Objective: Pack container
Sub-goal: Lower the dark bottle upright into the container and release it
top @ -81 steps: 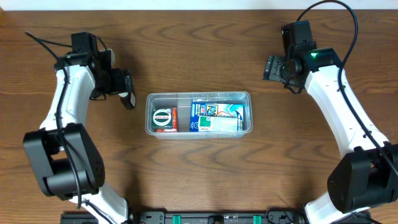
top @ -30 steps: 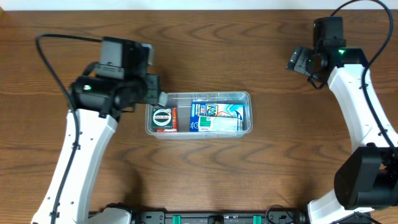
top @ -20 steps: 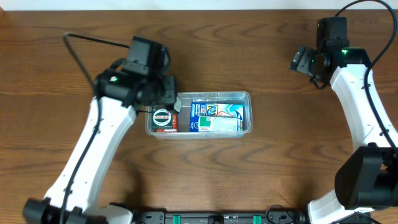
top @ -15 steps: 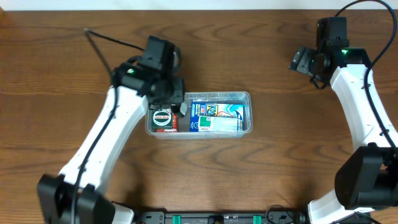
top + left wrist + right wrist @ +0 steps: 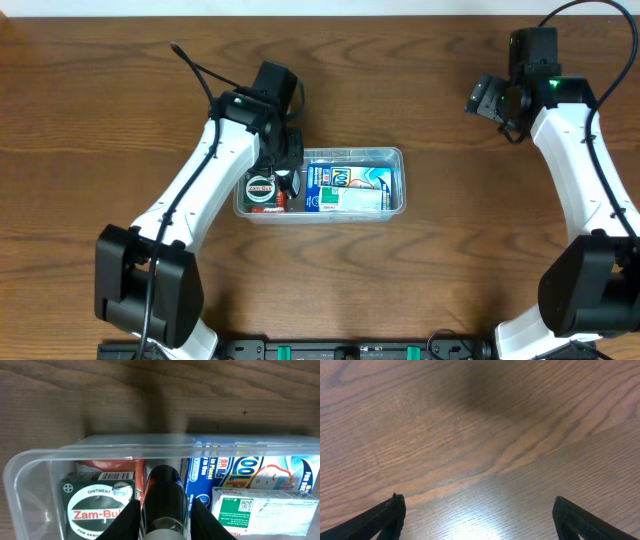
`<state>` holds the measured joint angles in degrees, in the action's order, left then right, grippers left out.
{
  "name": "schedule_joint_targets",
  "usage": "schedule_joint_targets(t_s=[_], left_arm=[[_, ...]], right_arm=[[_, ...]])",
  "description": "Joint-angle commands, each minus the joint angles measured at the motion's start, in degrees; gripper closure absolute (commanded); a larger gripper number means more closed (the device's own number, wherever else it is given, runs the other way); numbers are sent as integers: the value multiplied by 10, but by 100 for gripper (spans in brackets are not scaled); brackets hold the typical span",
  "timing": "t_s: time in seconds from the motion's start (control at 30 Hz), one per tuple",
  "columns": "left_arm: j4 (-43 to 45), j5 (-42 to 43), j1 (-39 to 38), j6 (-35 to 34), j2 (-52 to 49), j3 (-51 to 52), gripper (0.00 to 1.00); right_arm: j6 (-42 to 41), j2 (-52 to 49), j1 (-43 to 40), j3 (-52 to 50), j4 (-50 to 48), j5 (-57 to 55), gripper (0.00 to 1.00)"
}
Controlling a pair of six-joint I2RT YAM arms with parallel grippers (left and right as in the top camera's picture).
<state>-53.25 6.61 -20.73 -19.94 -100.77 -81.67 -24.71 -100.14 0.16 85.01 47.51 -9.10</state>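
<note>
The clear container [image 5: 320,153] lies in the middle of the counter [image 5: 450,280]. The left hand [image 5: 288,180] hangs over its left part, clenched on a dark tube [image 5: 162,487] between the green Zam-Buk box [image 5: 97,505] and the blue packet [image 5: 240,472] lying inside. The right hand [image 5: 487,97] hovers well apart at the far right, fingers spread, grasping nothing.

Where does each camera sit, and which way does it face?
Overhead: above the table, facing straight down on the container; left arm and right arm show.
Left wrist: over the container's left end, facing down; jaws hold a dark tube.
Right wrist: facing the table; open jaw tips show.
Shared: overhead and left wrist see the container.
</note>
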Motion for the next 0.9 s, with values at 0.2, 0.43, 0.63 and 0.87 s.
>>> schedule_joint_targets(t_s=[0.2,0.43,0.63,0.87], left_arm=[[9,-13,-4,-31,-10,-10,81],[28,-13,-27,-31,-20,-2,81],[36,-13,-29,-42,-20,1,81],[37,-14,-29,-46,-20,11,81]], right_arm=[[8,-5,-3,-4,1,-10,8],[8,-5,-3,-4,5,-9,7],[8,-5,-3,-4,11,-10,7],[8,-5,-3,-4,11,-9,7]])
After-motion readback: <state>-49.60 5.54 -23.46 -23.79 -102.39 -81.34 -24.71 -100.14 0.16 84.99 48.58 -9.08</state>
